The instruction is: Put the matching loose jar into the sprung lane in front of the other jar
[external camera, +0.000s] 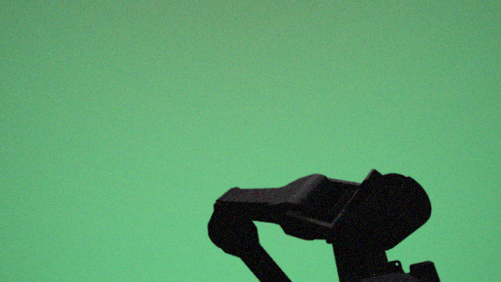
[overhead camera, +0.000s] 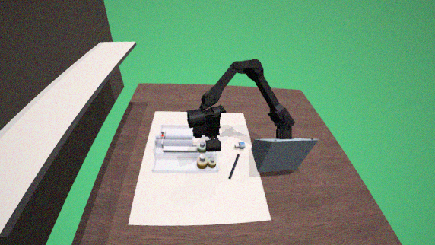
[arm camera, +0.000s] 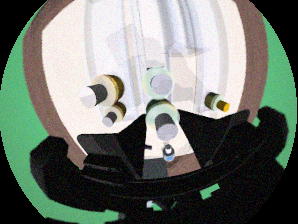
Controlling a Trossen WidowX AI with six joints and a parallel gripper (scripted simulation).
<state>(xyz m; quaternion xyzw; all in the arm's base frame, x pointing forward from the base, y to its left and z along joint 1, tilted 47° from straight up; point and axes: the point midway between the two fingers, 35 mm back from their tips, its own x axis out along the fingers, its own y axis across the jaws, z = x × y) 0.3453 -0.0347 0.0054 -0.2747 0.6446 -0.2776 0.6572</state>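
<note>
My gripper (overhead camera: 214, 144) (arm camera: 160, 113) is shut on a pale green jar with a grey cap (arm camera: 166, 128), upright between the fingertips. In the top view the finger hides this jar. The matching green jar (overhead camera: 201, 147) (arm camera: 159, 81) stands in the middle lane of the clear rack (overhead camera: 173, 165), directly behind the held jar. The two look touching or nearly so in the wrist view. The held jar is at the lane's front end; its height over the floor and the front stop cannot be made out. The pusher plate is mostly hidden behind the lane jar.
A large brown jar (overhead camera: 202, 163) (arm camera: 115, 88) and a smaller one (overhead camera: 212, 163) (arm camera: 118, 111) stand in the neighbouring lane. A yellow-capped jar (arm camera: 212, 99) is on the other side. A small blue item (overhead camera: 242, 144) (arm camera: 169, 153), a dark rod (overhead camera: 234, 166) and a grey panel (overhead camera: 285, 154) are nearer the base.
</note>
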